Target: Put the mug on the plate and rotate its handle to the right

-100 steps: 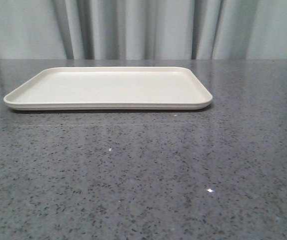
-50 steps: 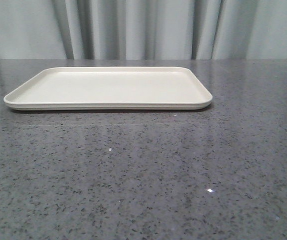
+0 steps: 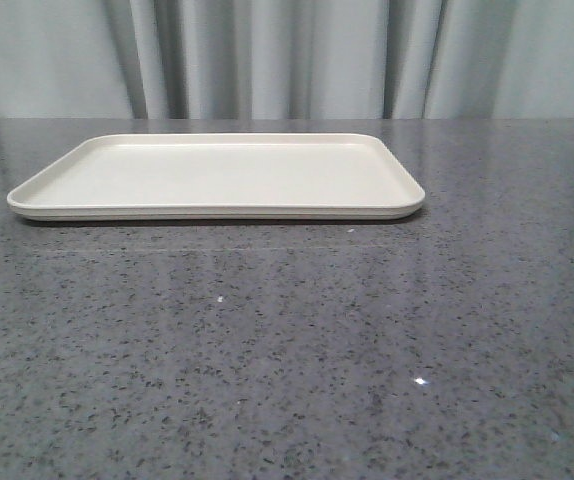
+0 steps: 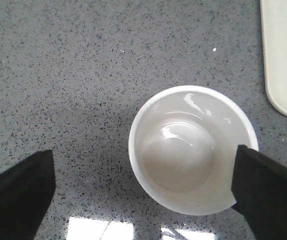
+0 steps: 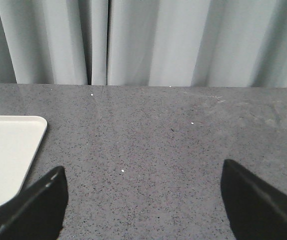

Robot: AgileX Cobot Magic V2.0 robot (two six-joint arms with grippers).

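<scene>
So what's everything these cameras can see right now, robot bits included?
plate: one, cream-white, lying flat on the table toward its far side, nothing on it.
mug: one, white, seen from above in the left wrist view, upright on the table off the plate, nothing inside; its handle cannot be seen.
table: one, grey speckled stone, under everything.
curtain: one, pale grey-blue, hanging behind the table.
left gripper: one, black fingers, open above the mug, one finger over the mug's rim.
right gripper: one, black fingers, open over bare table beside a corner of the plate, holding nothing.
</scene>
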